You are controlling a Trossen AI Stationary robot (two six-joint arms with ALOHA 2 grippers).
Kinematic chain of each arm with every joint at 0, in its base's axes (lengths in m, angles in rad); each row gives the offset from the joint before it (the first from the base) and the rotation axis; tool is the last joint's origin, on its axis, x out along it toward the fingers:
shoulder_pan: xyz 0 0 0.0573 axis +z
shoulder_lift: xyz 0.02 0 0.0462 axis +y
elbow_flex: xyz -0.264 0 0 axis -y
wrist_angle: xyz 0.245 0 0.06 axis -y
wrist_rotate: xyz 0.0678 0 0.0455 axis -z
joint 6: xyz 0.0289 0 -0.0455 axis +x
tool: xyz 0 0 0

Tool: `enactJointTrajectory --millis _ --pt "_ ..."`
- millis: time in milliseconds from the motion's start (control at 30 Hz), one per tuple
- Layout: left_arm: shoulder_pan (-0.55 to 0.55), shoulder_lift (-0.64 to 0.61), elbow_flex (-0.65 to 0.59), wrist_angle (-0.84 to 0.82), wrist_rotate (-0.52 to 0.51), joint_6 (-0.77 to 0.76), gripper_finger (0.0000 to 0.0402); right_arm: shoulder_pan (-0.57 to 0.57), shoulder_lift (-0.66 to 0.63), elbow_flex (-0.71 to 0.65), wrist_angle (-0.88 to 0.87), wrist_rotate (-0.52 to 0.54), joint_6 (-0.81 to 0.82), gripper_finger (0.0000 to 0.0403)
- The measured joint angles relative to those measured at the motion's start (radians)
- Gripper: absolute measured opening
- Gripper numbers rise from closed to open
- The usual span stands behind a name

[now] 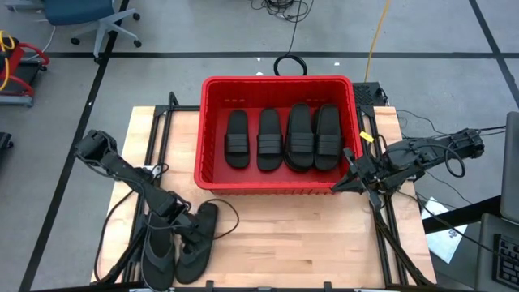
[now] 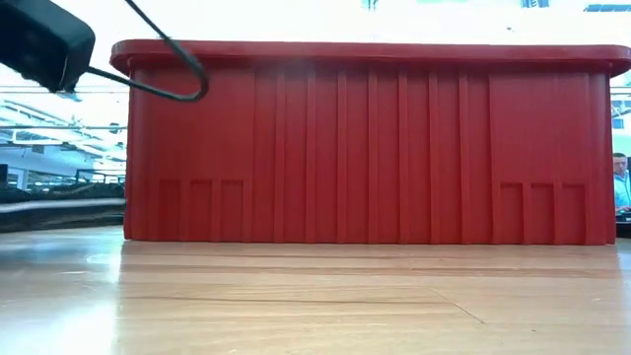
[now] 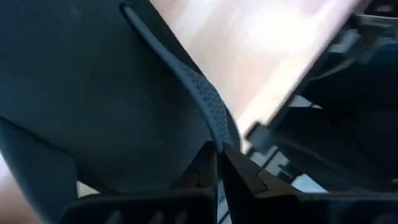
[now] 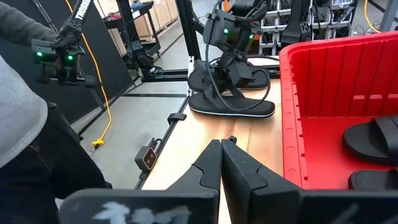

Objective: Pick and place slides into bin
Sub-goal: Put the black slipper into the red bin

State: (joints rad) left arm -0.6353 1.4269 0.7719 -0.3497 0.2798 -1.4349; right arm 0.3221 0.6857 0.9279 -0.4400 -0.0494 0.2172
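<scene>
Near left of tabletop [image 1: 276, 235]: two flip-flops [image 1: 177, 247] outstanding, lying side by side, toes toward the near side. Left end effector [image 1: 180, 221] down on this pair, fingers pinched together on the thong strap [image 3: 205, 102] of one flip-flop per the left wrist view; which of the two, not determinable. Sole not visibly raised off the wood. Pickup judged under way, transfer not begun.

Centre, far side: red bin [image 1: 212, 134] loaded with band-strap sandals [image 1: 282, 138], laid four abreast, the right two stacked on others. Counted as done. Little floor space left beside them; further pairs judged to need stacking on top.

Right: right end effector [image 1: 350, 182] idle just beside the near right corner of the bin, fingers fully together, empty.

No other sandals in view on the tabletop. Remaining by this evidence: two flip-flops.
</scene>
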Motion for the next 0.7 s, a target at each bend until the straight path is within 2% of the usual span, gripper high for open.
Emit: enactJointTrajectory --millis 167,467,600,700 --pt "-0.006 0.0 0.046 0.105 0.017 0.011 0.0002 -0.002 -0.003 0.0 -0.001 0.0 -0.027 0.0" --pt "-0.049 -0.001 0.334 0.134 0.025 0.251 0.0001 -0.002 -0.022 0.0 -0.035 0.0 -0.029 0.0" --pt "-0.011 -0.001 0.5 0.068 0.006 0.359 0.0 -0.002 -0.033 0.0 -0.057 0.0 -0.048 0.0" --pt "0.055 -0.001 0.627 -0.081 0.019 0.37 0.0 -0.002 -0.044 0.0 -0.069 -0.001 -0.055 0.0"
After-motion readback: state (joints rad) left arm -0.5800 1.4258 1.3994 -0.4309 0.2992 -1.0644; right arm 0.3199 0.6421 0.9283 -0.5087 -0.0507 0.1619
